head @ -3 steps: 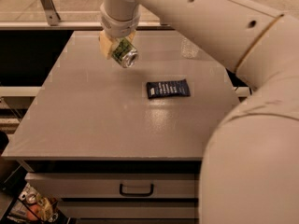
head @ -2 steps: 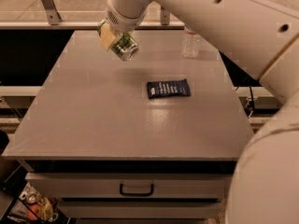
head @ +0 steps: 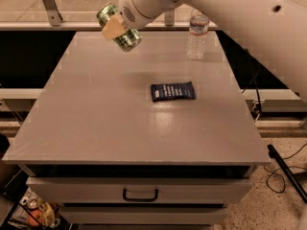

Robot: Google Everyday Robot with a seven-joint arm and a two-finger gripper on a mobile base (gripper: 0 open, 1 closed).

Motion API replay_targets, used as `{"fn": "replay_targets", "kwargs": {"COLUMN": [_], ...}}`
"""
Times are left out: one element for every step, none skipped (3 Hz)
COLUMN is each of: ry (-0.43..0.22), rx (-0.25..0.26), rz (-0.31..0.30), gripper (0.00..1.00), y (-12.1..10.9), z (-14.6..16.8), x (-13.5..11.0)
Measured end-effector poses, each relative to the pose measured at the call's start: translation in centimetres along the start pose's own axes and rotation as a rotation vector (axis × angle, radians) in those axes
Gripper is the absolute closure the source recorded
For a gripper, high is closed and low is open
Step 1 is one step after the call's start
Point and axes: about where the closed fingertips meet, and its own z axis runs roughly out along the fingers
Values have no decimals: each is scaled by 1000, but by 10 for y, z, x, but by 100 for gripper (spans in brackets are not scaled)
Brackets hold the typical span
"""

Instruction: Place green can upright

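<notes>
My gripper [head: 116, 28] is clamped on the small aluminium can with green patterned sides and silver ends [head: 128, 38]. I hold it in the air over the far left part of the flat grey table [head: 96, 128], well clear of the top. Over the last second I have carried the green can up and a little toward the far edge, and my wrist has turned with it. The can now lies on a slant, one silver end up toward the far left corner and the other down toward the middle of the table. It is neither upright nor set down, so the placing has not begun. I judge I must turn my wrist until the can's axis is vertical, then lower it onto the bare grey surface beneath.

The tall clear plastic water bottle [head: 197, 35] stands upright near the far right corner, well apart from my gripper; I cannot tell how full it is. A flat dark blue foil packet [head: 172, 91] lies a little right of the table's centre, also well away from the can. Under the near edge a pale drawer with a dark handle [head: 139, 193] is shut, so its contents are hidden. Low at the near left corner, small jumbled items [head: 36, 214] sit below the table; I cannot make them out.
</notes>
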Motion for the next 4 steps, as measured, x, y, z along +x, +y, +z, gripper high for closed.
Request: {"fn": "replay_targets", "kwargs": {"ry": [-152, -282, -372, -427], "rx": [-56, -114, -161, -199], "rz": [-35, -58, -84, -100], "gripper": [100, 100, 100, 100], "y": [13, 27, 40, 54], "z": [-4, -2, 1, 7], "x": [-3, -7, -13, -20]}}
